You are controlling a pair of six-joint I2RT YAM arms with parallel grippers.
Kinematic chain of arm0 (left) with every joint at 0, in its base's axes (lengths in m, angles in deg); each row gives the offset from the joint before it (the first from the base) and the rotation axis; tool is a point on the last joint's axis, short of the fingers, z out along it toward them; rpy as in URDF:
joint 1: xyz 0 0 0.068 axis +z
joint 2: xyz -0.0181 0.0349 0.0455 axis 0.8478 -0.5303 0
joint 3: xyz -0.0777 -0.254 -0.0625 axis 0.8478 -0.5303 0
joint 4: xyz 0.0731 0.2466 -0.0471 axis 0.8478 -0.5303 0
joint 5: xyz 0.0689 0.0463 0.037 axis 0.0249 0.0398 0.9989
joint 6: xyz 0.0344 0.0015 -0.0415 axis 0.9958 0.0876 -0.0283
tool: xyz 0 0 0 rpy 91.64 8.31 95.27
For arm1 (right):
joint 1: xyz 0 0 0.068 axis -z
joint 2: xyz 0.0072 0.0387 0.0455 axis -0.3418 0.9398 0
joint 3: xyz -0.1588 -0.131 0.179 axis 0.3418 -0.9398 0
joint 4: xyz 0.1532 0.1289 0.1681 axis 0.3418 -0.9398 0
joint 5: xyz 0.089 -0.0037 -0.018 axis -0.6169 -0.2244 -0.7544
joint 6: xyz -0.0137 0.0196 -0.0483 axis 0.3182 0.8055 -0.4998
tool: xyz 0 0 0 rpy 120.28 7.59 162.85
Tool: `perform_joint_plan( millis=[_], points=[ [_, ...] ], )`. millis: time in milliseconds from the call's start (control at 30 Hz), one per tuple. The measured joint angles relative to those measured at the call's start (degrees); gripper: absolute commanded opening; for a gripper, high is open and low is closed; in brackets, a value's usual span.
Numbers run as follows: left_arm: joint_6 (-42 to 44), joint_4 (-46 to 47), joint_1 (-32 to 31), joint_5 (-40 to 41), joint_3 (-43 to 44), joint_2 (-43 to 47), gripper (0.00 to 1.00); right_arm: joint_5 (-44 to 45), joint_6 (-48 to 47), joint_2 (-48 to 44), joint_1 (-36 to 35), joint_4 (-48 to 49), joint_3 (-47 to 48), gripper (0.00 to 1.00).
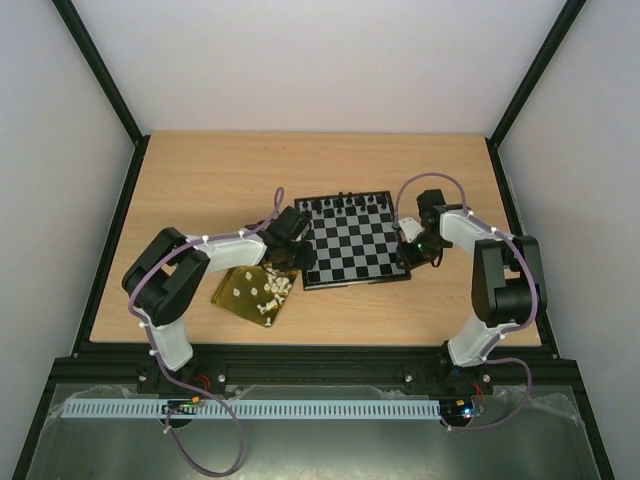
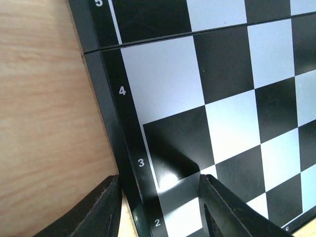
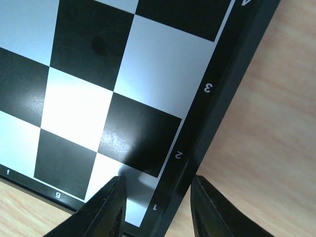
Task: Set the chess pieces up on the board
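Note:
The board [image 1: 355, 245] lies mid-table with its black and grey-white checks mostly bare. The white chess pieces [image 1: 272, 290] lie heaped in a gold tray to its left. My left gripper [image 1: 301, 262] is open and low over the board's left rim, near the front corner. In the left wrist view [image 2: 159, 180] its fingers straddle the rim by the numbers 2 and 3 on the board [image 2: 222, 98]. My right gripper [image 1: 406, 250] is open at the board's right rim. In the right wrist view [image 3: 157, 178] its fingers straddle the rim by 1 and 2 on the board [image 3: 123, 74]. Neither gripper holds a piece.
The shiny gold tray [image 1: 236, 296] sits tilted just left of the board's front corner, under my left arm. A row of tiny black chessmen [image 1: 345, 202] stands along the board's far edge. Black frame posts rise at the table's back corners.

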Motion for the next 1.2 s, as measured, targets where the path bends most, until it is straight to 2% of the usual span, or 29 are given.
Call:
perform_joint_plan(
  millis=[500, 667, 867, 1100, 1200],
  points=[
    [-0.02, -5.57, -7.93, 2.32, -3.8, 5.51, 0.44, 1.75, -4.13, -6.62, -0.44, -6.36, -6.67, 0.38],
    [0.22, -6.25, -8.44, 2.67, -4.2, 5.99, 0.48, 1.62, -5.18, -7.89, -0.83, -7.54, -7.78, 0.39],
    [3.58, -8.17, -8.9, 3.8, -1.66, 6.95, 0.55, 1.18, -5.18, -11.02, -1.11, -8.81, -7.58, 0.5],
    [8.0, -12.7, -9.27, 10.34, 3.74, 18.21, 0.55, 0.92, -1.73, -18.88, -1.07, -9.84, -1.05, 0.51],
    [7.82, -17.29, -9.22, 15.34, 3.72, 22.91, 0.53, -3.19, 0.35, -21.4, -1.01, -8.63, 0.81, 0.51]
  ],
)
